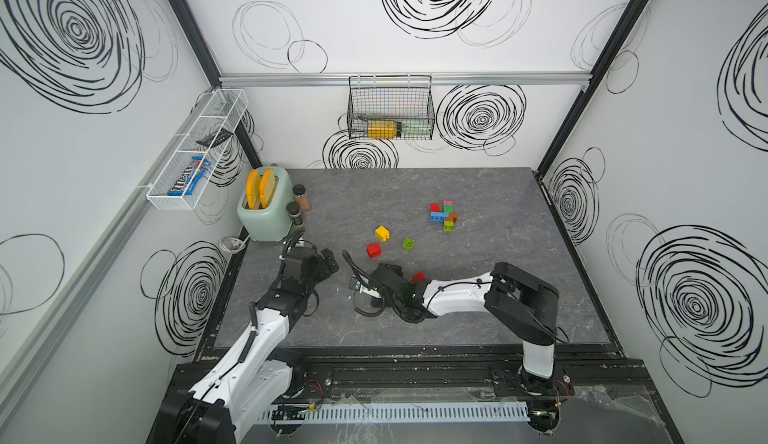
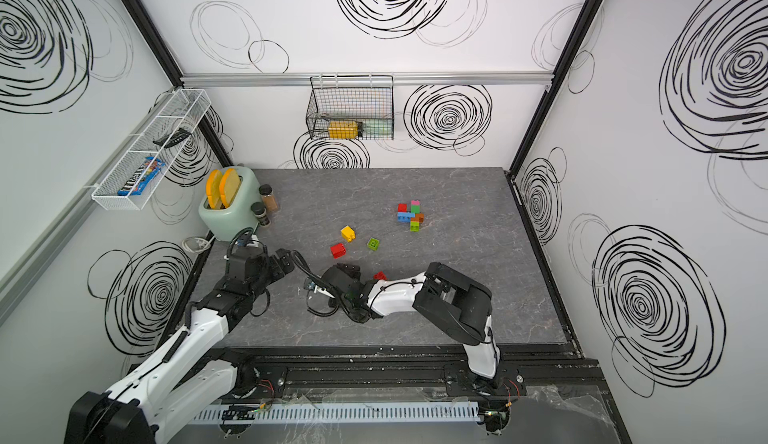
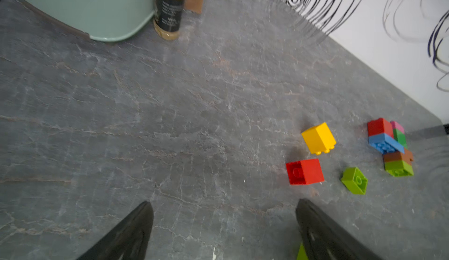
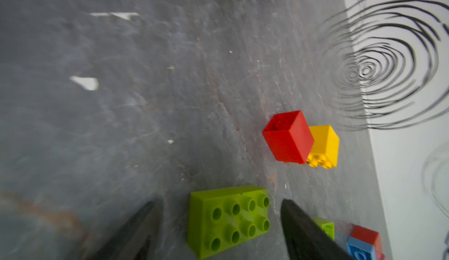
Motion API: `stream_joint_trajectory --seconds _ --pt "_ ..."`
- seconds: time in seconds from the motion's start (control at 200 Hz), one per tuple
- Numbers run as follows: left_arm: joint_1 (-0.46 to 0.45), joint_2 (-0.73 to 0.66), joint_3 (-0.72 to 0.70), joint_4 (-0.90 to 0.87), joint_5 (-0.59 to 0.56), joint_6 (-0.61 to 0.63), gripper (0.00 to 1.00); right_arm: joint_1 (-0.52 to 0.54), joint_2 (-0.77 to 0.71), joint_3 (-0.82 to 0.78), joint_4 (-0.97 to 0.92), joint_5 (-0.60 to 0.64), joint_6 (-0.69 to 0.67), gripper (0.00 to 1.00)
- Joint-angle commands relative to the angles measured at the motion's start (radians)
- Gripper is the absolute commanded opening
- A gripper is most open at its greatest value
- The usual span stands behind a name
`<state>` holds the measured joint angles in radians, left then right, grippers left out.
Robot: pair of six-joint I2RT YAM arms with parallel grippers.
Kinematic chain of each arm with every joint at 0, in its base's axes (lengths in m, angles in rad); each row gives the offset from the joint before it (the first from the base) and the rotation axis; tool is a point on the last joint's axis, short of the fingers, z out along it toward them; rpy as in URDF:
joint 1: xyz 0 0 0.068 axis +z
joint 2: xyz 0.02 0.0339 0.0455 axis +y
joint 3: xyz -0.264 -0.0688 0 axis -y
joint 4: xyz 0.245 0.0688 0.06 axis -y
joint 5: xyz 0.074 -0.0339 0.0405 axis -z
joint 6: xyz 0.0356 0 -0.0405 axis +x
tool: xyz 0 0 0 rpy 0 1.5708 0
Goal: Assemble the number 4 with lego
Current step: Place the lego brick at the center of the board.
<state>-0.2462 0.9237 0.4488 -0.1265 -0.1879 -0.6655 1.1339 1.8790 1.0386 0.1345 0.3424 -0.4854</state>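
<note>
My right claw [image 4: 218, 201] is spread wide and gripping nothing. A lime oblong brick [image 4: 228, 220] lies on the surface [image 1: 498, 222] between its fingers, with a gap on each side. I read that as a brick set within reach, ready to be re-gripped or left as stock.

Just past it, a red brick [image 4: 288, 137] and a yellow brick [image 4: 324, 147] lie tipped on their sides, close together but not joined. A small lime brick [image 1: 408, 244] sits near them. They look like loose spares, not part of the figure.

Another red brick [image 1: 419, 276] lies beside the right arm's wrist; whether it touches the arm I cannot tell.

Further back, well apart from the claw, is the joined cluster [image 1: 444, 215] of red, pink, blue, green, orange and lime bricks. I take it for the unfinished 4, built there to keep it clear of both arms.

My left claw [image 3: 223, 201] is also wide open and empty. It hangs over bare surface near the toaster [image 1: 265, 205], probably parked out of the way.
</note>
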Motion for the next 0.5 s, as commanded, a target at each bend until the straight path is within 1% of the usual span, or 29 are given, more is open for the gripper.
stream_joint_trajectory --seconds 0.0,0.05,0.115,0.155,0.22,0.31,0.345,0.38,0.435,0.495 --pt "-0.110 0.032 0.017 0.003 -0.120 -0.001 0.96 -0.012 -0.125 -0.003 -0.123 -0.207 0.114 0.97" --pt "-0.173 0.049 0.019 0.015 -0.157 0.013 0.96 -0.020 -0.176 -0.021 -0.131 -0.222 0.157 0.97" --pt "-0.229 0.083 0.021 0.032 -0.160 0.021 0.96 -0.045 -0.249 -0.060 -0.125 -0.232 0.228 0.97" --pt "-0.244 0.107 0.019 0.044 -0.135 0.014 0.96 -0.073 -0.297 -0.085 -0.120 -0.254 0.280 0.97" --pt "-0.260 0.146 0.015 0.079 -0.061 0.009 0.96 -0.126 -0.388 -0.139 -0.108 -0.274 0.367 0.97" --pt "-0.316 0.182 0.015 0.144 0.010 0.048 0.96 -0.205 -0.533 -0.221 -0.067 -0.282 0.481 0.97" --pt "-0.345 0.189 0.011 0.185 0.056 0.091 0.96 -0.232 -0.591 -0.257 -0.044 -0.256 0.526 0.97" --pt "-0.380 0.200 0.006 0.227 0.077 0.133 0.96 -0.253 -0.648 -0.293 -0.022 -0.206 0.571 0.97" --pt "-0.438 0.221 0.000 0.282 0.073 0.189 0.96 -0.278 -0.733 -0.350 0.020 -0.116 0.621 0.97" --pt "-0.488 0.262 -0.006 0.331 0.069 0.248 0.96 -0.311 -0.815 -0.411 0.065 -0.090 0.635 0.97"
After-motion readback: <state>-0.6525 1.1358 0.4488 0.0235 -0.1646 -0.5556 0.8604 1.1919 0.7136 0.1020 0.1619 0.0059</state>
